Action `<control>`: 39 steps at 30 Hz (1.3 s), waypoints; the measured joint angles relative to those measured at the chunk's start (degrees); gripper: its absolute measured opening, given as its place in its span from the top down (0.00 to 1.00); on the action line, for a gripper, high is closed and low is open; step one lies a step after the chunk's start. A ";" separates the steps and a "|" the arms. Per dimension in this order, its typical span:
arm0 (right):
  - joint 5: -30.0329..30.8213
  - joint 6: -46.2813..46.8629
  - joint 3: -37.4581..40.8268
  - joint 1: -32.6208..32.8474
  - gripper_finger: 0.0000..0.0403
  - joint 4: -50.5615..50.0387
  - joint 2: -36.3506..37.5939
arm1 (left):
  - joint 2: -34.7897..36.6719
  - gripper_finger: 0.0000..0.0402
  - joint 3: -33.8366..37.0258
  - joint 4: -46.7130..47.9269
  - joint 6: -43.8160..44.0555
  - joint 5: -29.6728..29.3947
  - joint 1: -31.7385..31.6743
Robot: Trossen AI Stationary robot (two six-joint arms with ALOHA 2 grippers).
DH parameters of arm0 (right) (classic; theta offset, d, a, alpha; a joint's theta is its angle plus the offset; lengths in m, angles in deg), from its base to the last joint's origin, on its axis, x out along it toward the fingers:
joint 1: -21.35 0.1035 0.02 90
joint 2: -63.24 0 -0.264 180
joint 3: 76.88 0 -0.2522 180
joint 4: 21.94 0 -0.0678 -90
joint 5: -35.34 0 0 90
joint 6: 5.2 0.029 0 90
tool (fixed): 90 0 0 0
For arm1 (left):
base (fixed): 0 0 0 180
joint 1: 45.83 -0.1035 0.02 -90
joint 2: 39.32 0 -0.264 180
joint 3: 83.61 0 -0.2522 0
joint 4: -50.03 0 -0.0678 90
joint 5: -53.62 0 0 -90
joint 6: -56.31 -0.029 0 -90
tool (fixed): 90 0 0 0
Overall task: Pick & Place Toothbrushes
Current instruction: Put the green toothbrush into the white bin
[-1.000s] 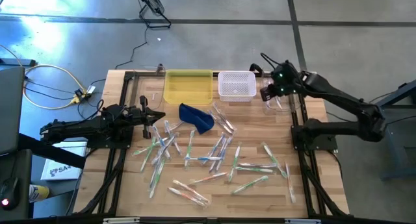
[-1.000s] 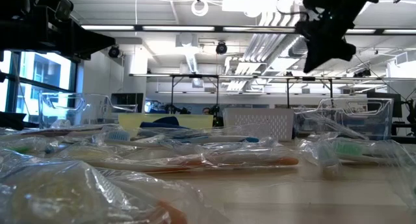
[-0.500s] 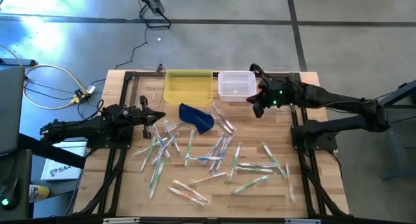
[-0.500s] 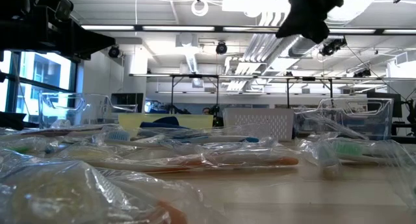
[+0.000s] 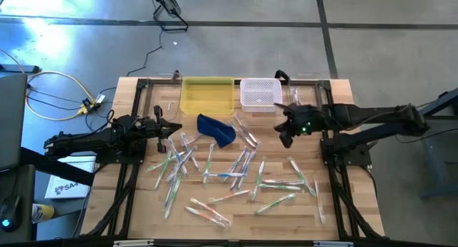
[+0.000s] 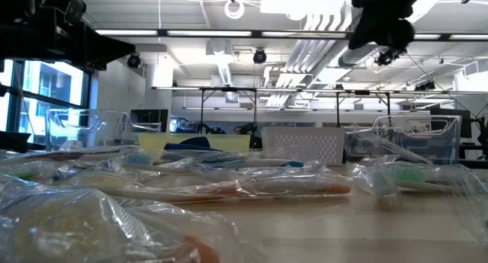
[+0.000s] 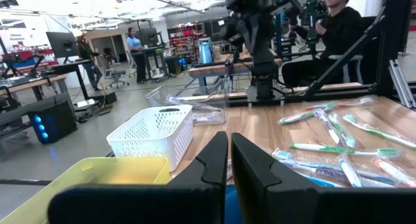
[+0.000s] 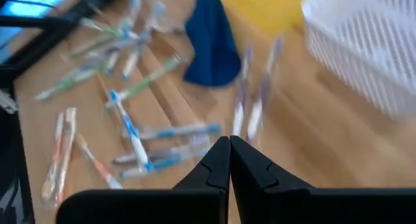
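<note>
The wooden table (image 5: 336, 211) carries scattered toothbrushes (image 5: 236, 168), a blue pouch (image 5: 218, 129), a yellow bin (image 5: 207, 95), a white basket (image 5: 260, 94) and two clear baskets.

Toothbrushes (image 5: 236, 168) crowd centre; edges free

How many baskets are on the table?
4: a yellow basket, a white basket and two clear baskets, side by side at the table's far edge. Nothing seems to hide another.

The counter (image 5: 286, 218) is pale, matt wood planking. The toothbrushes (image 5: 236, 168) look plastic, sealed in glossy, crinkled clear wrappers. The white basket (image 5: 260, 94) is perforated plastic; the yellow bin (image 5: 207, 95) is smooth, translucent plastic. The dark blue pouch (image 5: 217, 129) looks like soft, matt cloth. Both arms' fingers (image 7: 221, 160) are matt black.
</note>
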 joint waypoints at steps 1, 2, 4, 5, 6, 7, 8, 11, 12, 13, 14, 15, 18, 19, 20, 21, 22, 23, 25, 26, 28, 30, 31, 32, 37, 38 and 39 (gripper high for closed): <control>-0.02 2.39 0.00 0.76 0.99 -1.57 -0.32 | 0.00 0.96 0.00 0.00 0.00 0.02 0.00; -0.04 4.80 0.00 1.51 0.99 -2.93 -0.76 | -0.01 0.96 0.00 0.00 0.00 0.00 0.00; -0.16 9.23 0.00 2.88 0.99 -5.99 -1.11 | 0.00 0.96 0.00 0.00 0.00 0.00 0.00; -0.31 11.26 0.00 3.55 0.99 -7.19 -1.45 | -0.02 0.96 0.00 0.00 0.00 0.00 0.00; -0.48 13.14 -0.02 4.20 0.99 -8.02 -1.99 | 0.00 0.96 0.00 0.00 0.00 0.00 0.00; -0.54 15.05 -0.05 4.79 0.99 -8.73 -2.39 | -0.02 0.96 0.00 0.00 0.00 0.02 0.00; -0.68 16.72 -0.07 5.36 0.99 -9.72 -2.67 | -0.02 0.96 0.00 0.00 0.00 0.02 0.00; -1.87 20.53 -0.02 6.77 0.99 -11.69 -4.43 | 0.00 0.96 0.00 0.06 0.00 0.02 0.00; -2.06 21.52 -0.04 7.14 0.99 -12.15 -4.92 | -0.02 0.96 0.00 0.11 0.00 0.02 0.00; -2.26 22.33 -0.04 7.57 0.99 -13.00 -5.39 | -0.02 0.96 0.00 0.15 0.00 0.01 0.00; -2.57 23.15 -0.02 8.05 0.99 -13.80 -6.10 | 0.00 0.96 0.00 0.15 0.02 0.02 0.00; -3.28 23.80 -0.02 8.39 0.99 -14.29 -6.83 | 0.00 0.96 0.00 0.21 0.00 0.00 0.00; -5.91 26.04 -0.02 9.43 0.99 -15.63 -8.66 | -0.02 0.96 0.00 0.46 0.00 0.02 0.00; -6.91 26.67 0.00 9.78 0.99 -16.17 -9.42 | -0.02 0.96 0.00 0.45 0.00 0.02 0.00; -7.69 26.87 -0.02 10.07 0.99 -16.21 -10.05 | 0.00 0.96 0.00 0.64 0.00 0.02 0.00; -8.41 26.93 0.00 10.49 0.99 -16.29 -10.63 | 0.00 0.96 0.00 0.88 0.00 0.02 0.00; -9.14 26.95 -0.02 10.96 0.99 -16.63 -11.20 | -0.01 0.96 0.00 1.10 0.00 0.02 0.00; -9.61 26.95 -0.02 11.34 0.99 -17.23 -11.77 | -0.02 0.96 0.00 1.30 0.00 0.02 0.00; -9.65 26.97 -0.01 12.05 0.99 -18.03 -12.94 | -0.02 0.96 0.00 1.29 0.00 0.02 0.00; -9.59 27.33 -0.02 12.45 0.99 -18.49 -13.42 | -0.01 0.96 0.00 1.29 0.01 0.02 0.00; -9.60 28.12 -0.02 13.19 0.99 -20.10 -14.26 | 0.00 0.96 0.00 1.29 0.02 0.02 0.00; -9.64 28.23 0.00 13.88 0.99 -21.59 -14.99 | 0.00 0.96 0.00 1.27 0.00 0.02 0.00; -9.87 28.61 0.18 14.36 0.99 -22.01 -15.22 | -0.02 0.96 0.00 1.27 0.01 0.02 0.00; -10.00 29.43 0.70 14.96 0.99 -21.95 -15.41 | -0.01 0.96 0.00 1.28 0.01 0.02 0.00; -11.55 30.81 4.63 17.65 0.99 -19.68 -15.77 | -0.02 0.96 0.00 1.29 0.00 0.02 0.00; -12.13 30.82 5.72 17.99 0.99 -18.46 -15.77 | -0.02 0.96 0.00 1.29 0.01 0.02 0.00; -13.00 30.99 6.83 18.23 0.99 -17.27 -15.77 | -0.02 0.96 0.00 1.29 0.02 0.02 0.00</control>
